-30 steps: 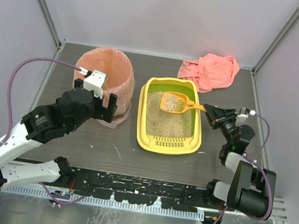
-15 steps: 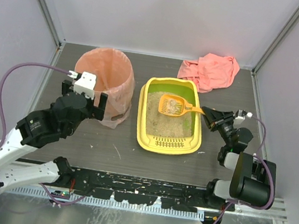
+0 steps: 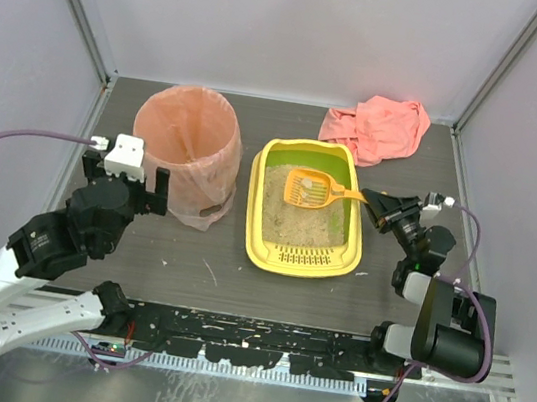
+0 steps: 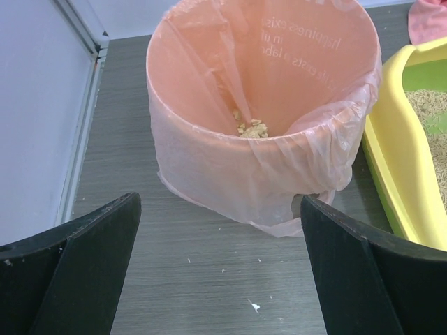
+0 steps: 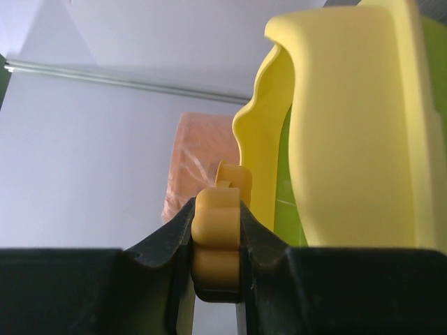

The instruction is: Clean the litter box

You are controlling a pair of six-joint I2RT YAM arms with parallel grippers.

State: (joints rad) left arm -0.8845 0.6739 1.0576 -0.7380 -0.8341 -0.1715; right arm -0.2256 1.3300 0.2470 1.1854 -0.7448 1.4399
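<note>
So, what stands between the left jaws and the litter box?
The pink-bagged bin stands there, directly ahead of the open left jaws, with the litter box just right of it. The top external view shows this; the left wrist view agrees.

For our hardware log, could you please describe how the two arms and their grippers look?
The left arm has white shells between black joints; the right arm is mostly black. Each carries a purple cable. The left gripper and right gripper have black, wedge-shaped fingers.
</note>
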